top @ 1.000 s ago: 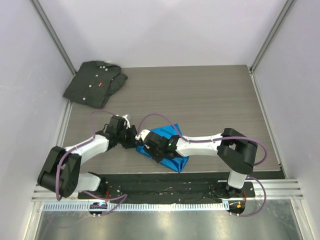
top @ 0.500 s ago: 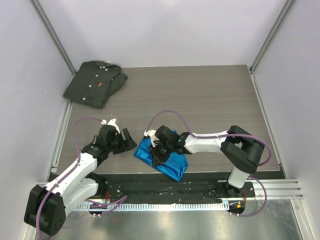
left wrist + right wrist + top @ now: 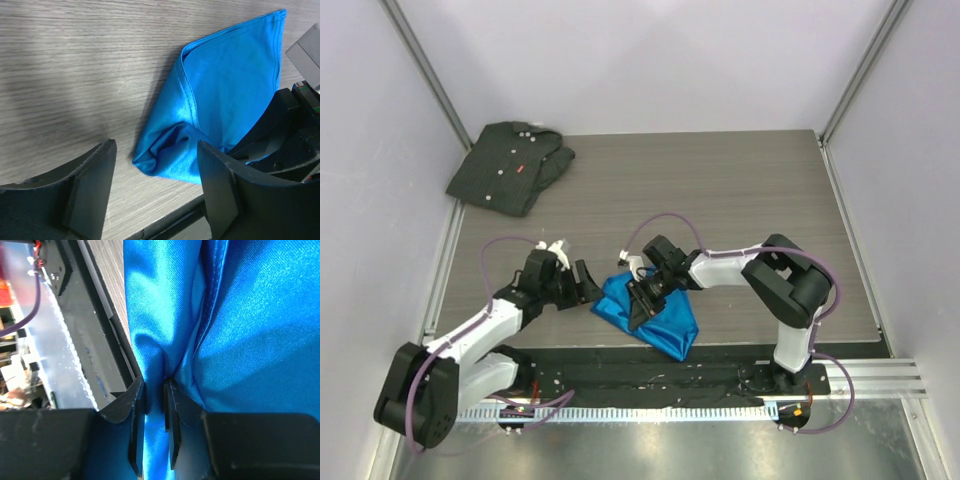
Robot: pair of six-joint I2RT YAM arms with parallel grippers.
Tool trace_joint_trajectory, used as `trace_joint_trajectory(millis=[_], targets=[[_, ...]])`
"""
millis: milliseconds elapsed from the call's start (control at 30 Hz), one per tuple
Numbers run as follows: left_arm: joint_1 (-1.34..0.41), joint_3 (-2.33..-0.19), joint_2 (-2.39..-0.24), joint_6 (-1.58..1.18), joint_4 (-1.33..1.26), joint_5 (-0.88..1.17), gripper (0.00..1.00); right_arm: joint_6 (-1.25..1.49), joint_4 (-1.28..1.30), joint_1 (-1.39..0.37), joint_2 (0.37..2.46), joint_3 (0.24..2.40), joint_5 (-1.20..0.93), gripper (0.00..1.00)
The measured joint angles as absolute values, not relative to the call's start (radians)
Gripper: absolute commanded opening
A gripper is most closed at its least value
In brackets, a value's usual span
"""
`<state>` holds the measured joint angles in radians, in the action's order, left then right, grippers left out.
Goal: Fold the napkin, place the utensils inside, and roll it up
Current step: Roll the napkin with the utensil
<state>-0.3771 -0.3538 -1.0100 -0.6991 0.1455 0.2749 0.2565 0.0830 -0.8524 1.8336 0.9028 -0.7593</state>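
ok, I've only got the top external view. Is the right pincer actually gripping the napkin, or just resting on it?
Observer: Gripping. The right wrist view shows the right pincer pinching a ridge of the napkin between nearly closed fingers.
Operator: And the left?
Observer: The left pincer is open and holds nothing. The napkin lies just ahead of it on the table.
Operator: Is the cloth folded?
Observer: Yes. The left wrist view shows stacked hemmed edges, with one corner bunched near the table's front edge.

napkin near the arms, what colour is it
Bright blue with a slight sheen; the napkin shows best in the left wrist view.
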Motion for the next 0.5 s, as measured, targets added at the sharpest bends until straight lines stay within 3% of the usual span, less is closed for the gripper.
trace_joint_trajectory(millis=[500], targets=[[-0.385,-0.354,-1.201,-0.697,-0.04,0.366,0.32,0.245,0.094,-0.825,1.898,0.939,-0.868,0.16]])
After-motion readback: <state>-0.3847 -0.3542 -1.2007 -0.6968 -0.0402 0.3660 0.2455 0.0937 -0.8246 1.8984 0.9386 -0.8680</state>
